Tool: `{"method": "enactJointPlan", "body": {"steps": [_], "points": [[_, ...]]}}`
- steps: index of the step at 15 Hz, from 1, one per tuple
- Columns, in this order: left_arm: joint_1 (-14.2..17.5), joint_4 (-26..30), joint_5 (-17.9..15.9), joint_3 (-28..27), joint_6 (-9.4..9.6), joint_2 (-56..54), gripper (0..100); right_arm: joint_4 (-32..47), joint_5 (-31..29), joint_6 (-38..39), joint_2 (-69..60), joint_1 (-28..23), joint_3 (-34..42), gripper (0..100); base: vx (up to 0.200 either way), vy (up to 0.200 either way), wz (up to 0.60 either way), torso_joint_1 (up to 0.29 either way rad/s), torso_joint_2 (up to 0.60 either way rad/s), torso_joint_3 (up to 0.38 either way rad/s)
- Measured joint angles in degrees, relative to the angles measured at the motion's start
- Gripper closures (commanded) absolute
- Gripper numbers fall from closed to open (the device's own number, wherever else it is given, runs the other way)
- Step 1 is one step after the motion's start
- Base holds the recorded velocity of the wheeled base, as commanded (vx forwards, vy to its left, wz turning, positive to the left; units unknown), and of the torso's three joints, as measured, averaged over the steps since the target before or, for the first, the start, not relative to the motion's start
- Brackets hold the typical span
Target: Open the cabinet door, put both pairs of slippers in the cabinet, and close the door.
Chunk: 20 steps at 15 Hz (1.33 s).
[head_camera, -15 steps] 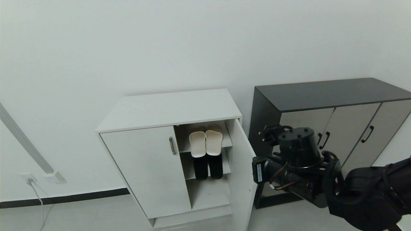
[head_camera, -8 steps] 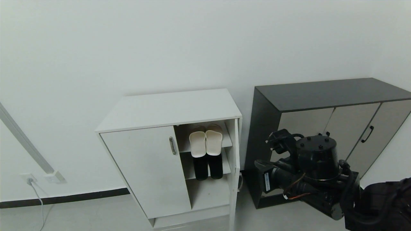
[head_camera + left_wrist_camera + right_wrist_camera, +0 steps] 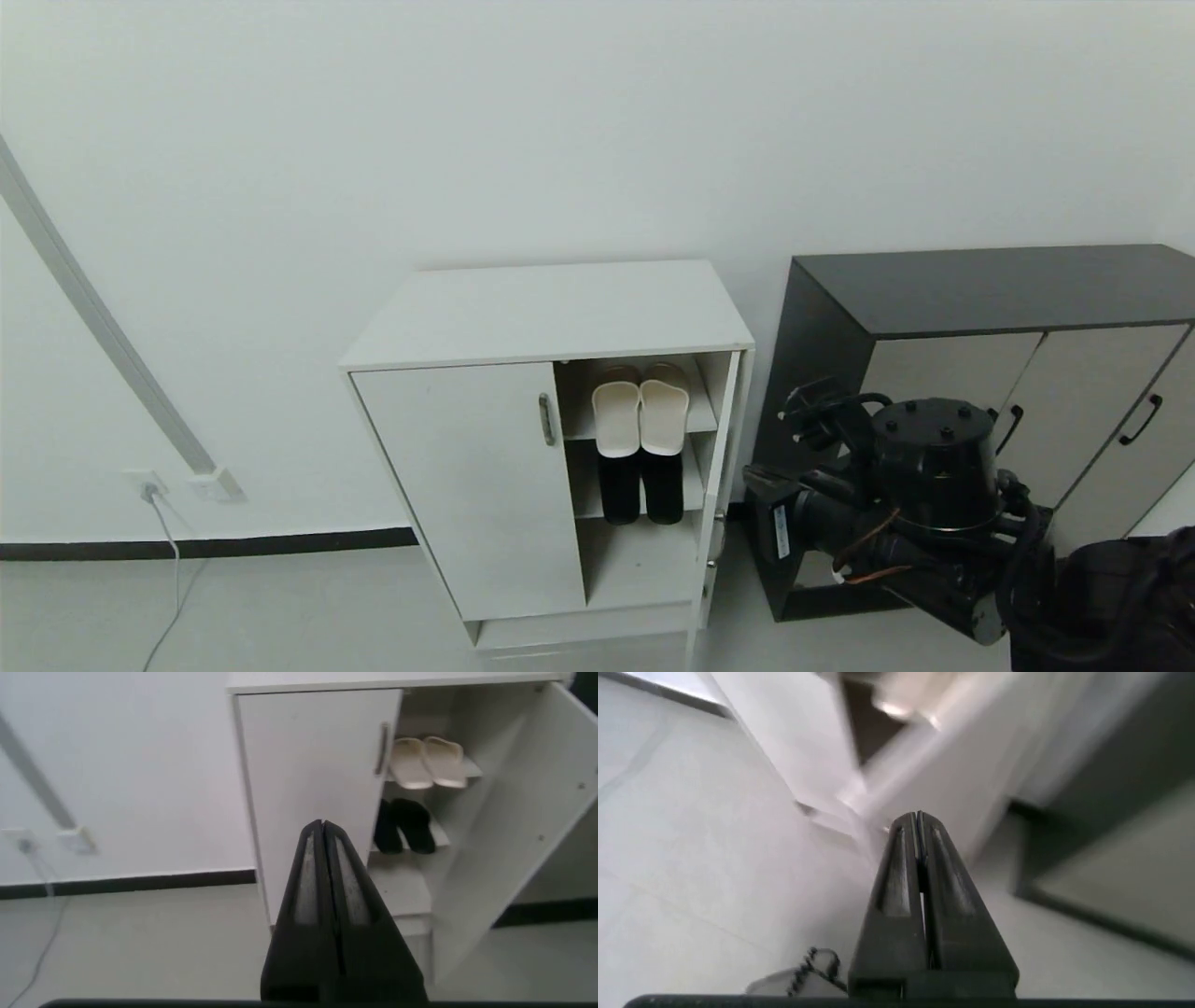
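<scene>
Two pairs: both sit inside the cabinet [image 3: 560, 313], which stands toward 6 o'clock in the head view.
White slippers [image 3: 641, 415]: on the upper shelf, side by side and touching.
Black slippers [image 3: 640, 485]: on the shelf just below, at 6 o'clock of the white pair.
Door [image 3: 724, 439]: swung wide open at the cabinet's 3 o'clock side, edge-on to the head camera.
Left door [image 3: 467, 485]: shut, with its handle [image 3: 544, 419] at its 3 o'clock edge.
Left tool [image 3: 322, 835]: fingers pressed together with nothing between them, facing the left door, well apart from it.
Right tool [image 3: 918, 819]: fingers together, holding nothing, above the floor [image 3: 701, 849] near the foot of the open door.
Dark cabinet [image 3: 980, 285]: just beside the cabinet at 3 o'clock, doors shut.
Socket [image 3: 145, 485]: on the wall at 9 o'clock of the cabinet, with a cable hanging to the floor.
</scene>
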Motion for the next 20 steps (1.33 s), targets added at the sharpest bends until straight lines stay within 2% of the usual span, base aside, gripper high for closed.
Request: {"method": "enactJointPlan", "body": {"steps": [6,9,11,14,17,20], "points": [[0.0,0.0,0.0,0.0,0.0,0.0,100,0.0,-4.5,-2.7,0.0,-2.3,1.8,100,0.0,0.0,0.0,0.0,0.0,0.0],[0.0,0.0,0.0,0.0,0.0,0.0,100,-0.6,-3.6,-3.1,1.3,-3.1,3.7,100,0.0,0.0,0.0,0.0,0.0,0.0],[0.1,0.0,0.0,0.0,0.0,0.0,100,-2.6,-0.5,-3.0,3.6,-3.5,3.3,100,0.0,0.0,0.0,0.0,0.0,0.0],[0.1,0.0,0.0,0.0,0.02,0.0,100,-3.3,0.4,-3.0,8.4,-3.8,-0.7,100,0.0,0.0,0.0,0.0,0.0,0.0],[0.1,0.0,0.0,0.0,-0.02,0.0,100,-3.7,1.0,-2.4,14.4,-3.6,-8.4,100,0.0,0.0,0.0,0.0,0.0,0.0],[0.1,0.0,0.0,0.0,0.0,0.0,100,-7.4,2.4,1.7,18.6,-2.4,-14.3,100,0.0,0.0,0.0,0.0,0.0,0.0]]}}
